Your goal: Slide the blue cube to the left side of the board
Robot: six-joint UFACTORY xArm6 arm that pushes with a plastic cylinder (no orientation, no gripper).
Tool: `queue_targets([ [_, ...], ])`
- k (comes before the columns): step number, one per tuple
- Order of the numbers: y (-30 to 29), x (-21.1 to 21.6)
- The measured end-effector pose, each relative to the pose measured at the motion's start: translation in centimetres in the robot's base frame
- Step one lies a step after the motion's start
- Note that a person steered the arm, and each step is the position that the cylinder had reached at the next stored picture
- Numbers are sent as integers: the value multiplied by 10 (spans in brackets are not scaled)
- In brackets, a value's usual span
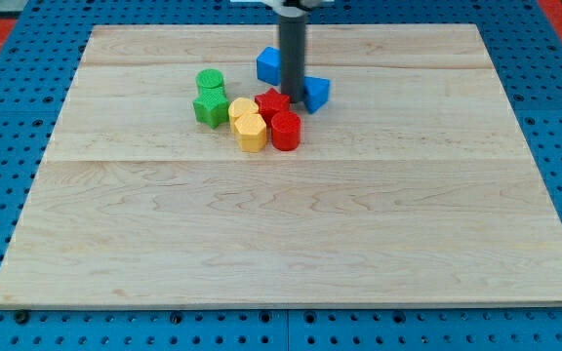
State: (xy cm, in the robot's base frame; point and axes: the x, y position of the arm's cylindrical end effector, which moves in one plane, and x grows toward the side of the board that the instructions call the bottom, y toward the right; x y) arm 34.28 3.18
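At board's top centre: my tip [294,103] down between blue cube [269,65] and blue wedge [316,94], holding nothing; cube's right side reachable for leftward push.

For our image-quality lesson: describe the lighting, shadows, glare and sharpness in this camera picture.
Camera view: light is even and soft, with no glare on the wooden board; only faint shadows sit under the blocks, such as the red cylinder and the yellow block; block edges look slightly soft; my tip stands between the two blue blocks, its top cut off at the view's top.
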Motion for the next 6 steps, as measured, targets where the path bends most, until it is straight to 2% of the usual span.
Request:
queue_targets([
  [1,69,0],
  [2,69,-3],
  [4,-27,-59],
  [5,-86,-69],
  [6,-92,-57],
])
